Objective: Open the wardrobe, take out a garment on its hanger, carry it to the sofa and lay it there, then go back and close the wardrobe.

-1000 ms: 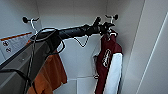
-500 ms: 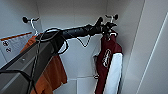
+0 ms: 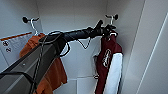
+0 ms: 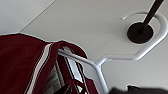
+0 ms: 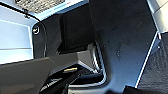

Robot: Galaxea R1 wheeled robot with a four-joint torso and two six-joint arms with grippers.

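Maroon cloth with white sleeves — the jacket (image 3: 107, 60) — hangs inside the open wardrobe (image 3: 75, 20), against its right-hand wall, on a thin white hanger (image 4: 117, 57). In the left wrist view the hanger's curved hook loops round a black peg (image 4: 142, 28) fixed to the white panel, and the striped collar sits just under the hanger's shoulder. The left arm reaches in from the picture's left, and the left tool (image 3: 106, 30) is up at the top of the jacket, right by the hanger's neck; it looks closed around something there, but the dark fingers blur together and I cannot tell how far they stand apart. An orange-rust hooded garment (image 3: 53, 75) hangs on another white hanger (image 3: 33, 26) at the left side — well apart from the jacket.
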